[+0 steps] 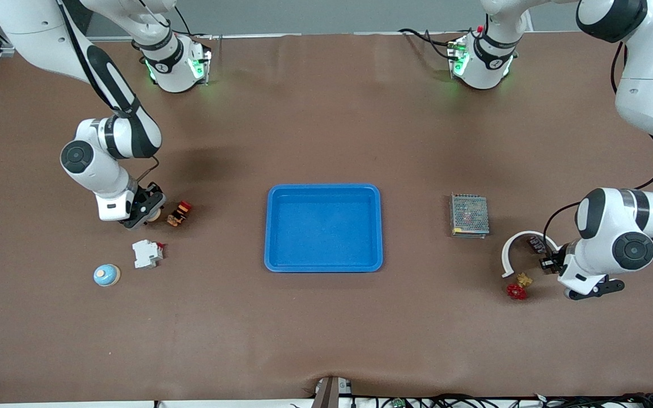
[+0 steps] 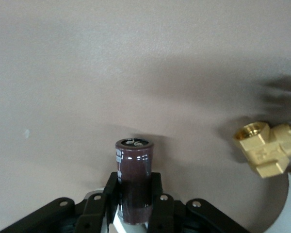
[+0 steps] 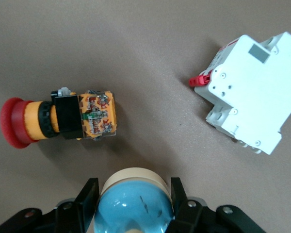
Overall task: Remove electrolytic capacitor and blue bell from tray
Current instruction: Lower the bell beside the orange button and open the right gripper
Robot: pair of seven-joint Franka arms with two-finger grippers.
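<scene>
My right gripper (image 3: 134,190) is shut on the bell (image 3: 136,204), a glossy blue dome on a cream base. It is held low over the table by the right arm's end (image 1: 148,212), beside a red-and-orange push button (image 3: 63,119). My left gripper (image 2: 134,182) is shut on the capacitor (image 2: 134,177), a dark brown cylinder that sticks out past the fingertips. That gripper is low over the left arm's end of the table (image 1: 546,259), with the capacitor (image 1: 536,245) by a white ring (image 1: 516,243). A blue tray (image 1: 323,187) lies empty mid-table.
A white breaker (image 1: 147,253) and a second blue dome (image 1: 106,275) lie nearer the front camera than the push button (image 1: 179,213). A brass fitting (image 2: 264,150) with a red handwheel (image 1: 516,292) sits by the white ring. A metal mesh box (image 1: 469,215) lies between ring and tray.
</scene>
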